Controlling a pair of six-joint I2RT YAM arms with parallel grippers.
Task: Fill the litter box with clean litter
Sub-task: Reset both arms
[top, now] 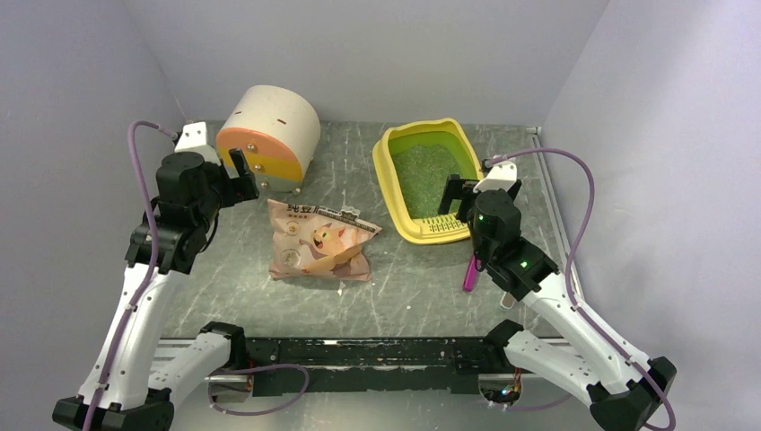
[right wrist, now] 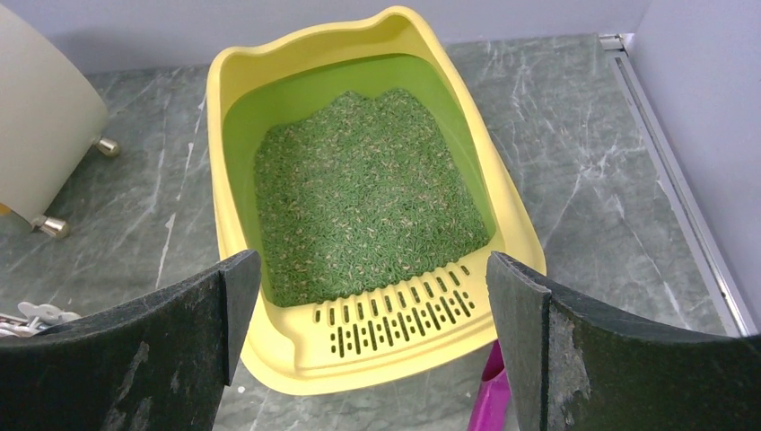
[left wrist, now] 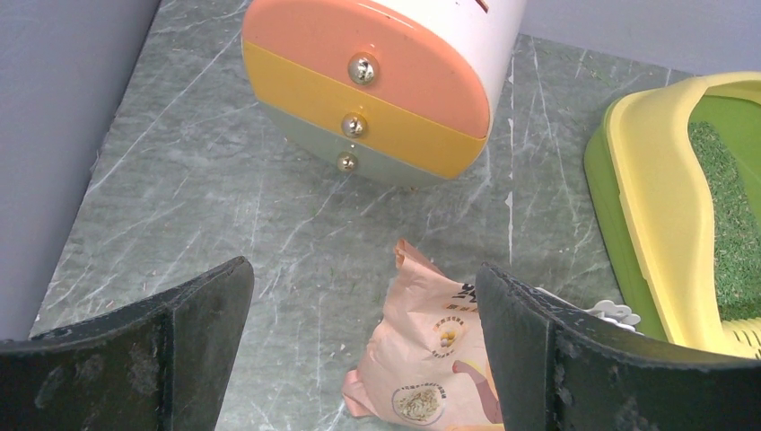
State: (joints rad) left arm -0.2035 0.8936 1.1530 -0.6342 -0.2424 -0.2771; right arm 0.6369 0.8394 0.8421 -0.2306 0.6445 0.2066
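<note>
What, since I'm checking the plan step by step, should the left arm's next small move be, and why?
Probably lower the left end effector onto the pink bag and close on it. It hangs open and empty above the table, the bag lies flat just beneath it, and the clean litter in the litter box sits well below the rim.

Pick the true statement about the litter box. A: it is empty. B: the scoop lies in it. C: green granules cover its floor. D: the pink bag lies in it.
C: litter covers the floor of the litter box, while the bag and the scoop lie outside it on the table.
</note>
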